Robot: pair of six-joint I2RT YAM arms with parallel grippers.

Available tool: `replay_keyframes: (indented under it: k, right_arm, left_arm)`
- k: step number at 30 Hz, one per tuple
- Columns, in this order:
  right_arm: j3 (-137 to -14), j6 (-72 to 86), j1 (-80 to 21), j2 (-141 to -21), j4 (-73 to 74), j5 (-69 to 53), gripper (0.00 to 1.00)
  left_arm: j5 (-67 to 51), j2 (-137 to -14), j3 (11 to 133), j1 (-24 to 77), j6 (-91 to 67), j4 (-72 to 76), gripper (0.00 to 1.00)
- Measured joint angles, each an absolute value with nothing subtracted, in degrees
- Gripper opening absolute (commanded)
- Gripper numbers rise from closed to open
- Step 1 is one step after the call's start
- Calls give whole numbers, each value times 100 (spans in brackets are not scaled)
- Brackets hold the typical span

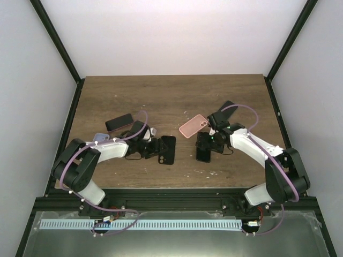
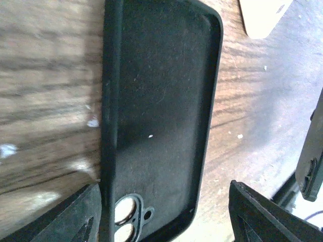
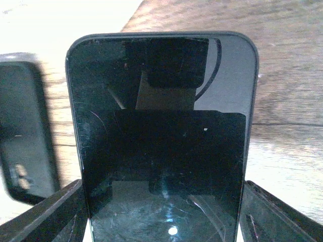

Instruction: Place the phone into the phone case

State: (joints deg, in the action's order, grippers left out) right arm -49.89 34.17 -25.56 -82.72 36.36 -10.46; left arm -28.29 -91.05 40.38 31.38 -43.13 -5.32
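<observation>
A black phone case [image 2: 161, 101] lies hollow side up on the table, its camera cutouts toward my left gripper [image 2: 169, 217]. That gripper is open and straddles the case's near end. Its left finger [image 2: 70, 217] rests against the case's edge, while the right finger [image 2: 267, 217] stands apart from it. In the top view the case [image 1: 168, 150] sits just right of the left gripper [image 1: 155, 147]. My right gripper [image 3: 164, 217] is shut on a black phone [image 3: 161, 141], screen up, with a finger against each long edge. From above, the phone [image 1: 203, 154] is right of the case.
A pink case [image 1: 193, 126] lies behind the right gripper. Another dark phone [image 1: 119, 122] and a pale blue item [image 1: 101, 138] lie by the left arm. Black frame posts bound the table sides.
</observation>
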Motion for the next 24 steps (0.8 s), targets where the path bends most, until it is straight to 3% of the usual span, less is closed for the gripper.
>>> replay_keyframes:
  k: [6, 9, 13, 15, 24]
  right_arm:
    - [-5019, 3590, -2598, -8038, 3345, -1413, 63]
    - [-5094, 3684, -2689, -8051, 3242, -1514, 62]
    - [-5321, 3846, -2917, -8178, 3074, -1540, 63]
    - [-5457, 3920, -3089, -8307, 2963, -1540, 62]
    - [-6353, 3857, -3966, -9537, 2672, -1533, 64]
  left_arm:
    - [-3409, -9168, 3623, 3352, -4934, 366, 70]
    - [-3579, -9137, 3544, 3474, -5094, 545, 84]
    - [-3441, -8589, 3420, 3256, -5052, 239, 90]
    - [-3251, -8130, 3417, 3041, -4954, -47, 99]
    - [-2475, -6493, 3546, 2147, -4416, -1509, 100]
